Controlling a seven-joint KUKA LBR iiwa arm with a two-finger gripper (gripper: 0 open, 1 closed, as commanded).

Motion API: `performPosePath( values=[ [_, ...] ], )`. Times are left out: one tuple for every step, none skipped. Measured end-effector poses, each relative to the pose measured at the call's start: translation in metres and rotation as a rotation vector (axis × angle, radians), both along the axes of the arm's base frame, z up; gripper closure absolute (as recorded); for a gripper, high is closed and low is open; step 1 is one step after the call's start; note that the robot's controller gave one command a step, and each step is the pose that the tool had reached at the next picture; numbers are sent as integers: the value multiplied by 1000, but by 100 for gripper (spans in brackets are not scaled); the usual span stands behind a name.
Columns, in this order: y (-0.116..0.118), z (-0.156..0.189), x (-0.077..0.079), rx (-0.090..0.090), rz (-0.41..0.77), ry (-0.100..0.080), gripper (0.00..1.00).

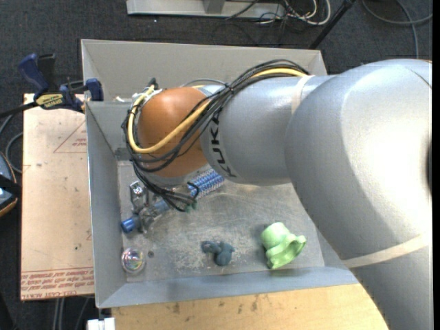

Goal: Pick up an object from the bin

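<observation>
Ringing the scuffed grey bin (237,215) is dark carpet (75,9); pincer (146,212) hangs inside

Silver KUKA arm (330,136) reaching in from the right, orange wrist cover (172,139) looped by black and yellow cables (206,105), gripper (146,212) pointing down at lower left.

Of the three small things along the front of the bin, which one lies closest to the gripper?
The clear glassy ball in the view's lower left corner, just below the gripper; the dark blue-grey figure and light green piece lie farther right.
</observation>
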State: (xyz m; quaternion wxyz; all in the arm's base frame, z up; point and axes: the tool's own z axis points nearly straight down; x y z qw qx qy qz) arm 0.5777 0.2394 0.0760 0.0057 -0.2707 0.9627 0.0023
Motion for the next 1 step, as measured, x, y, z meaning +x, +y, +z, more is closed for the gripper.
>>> performPosePath(
  values=[
    [-1,189,1,-3,24,0,100]
  ],
)
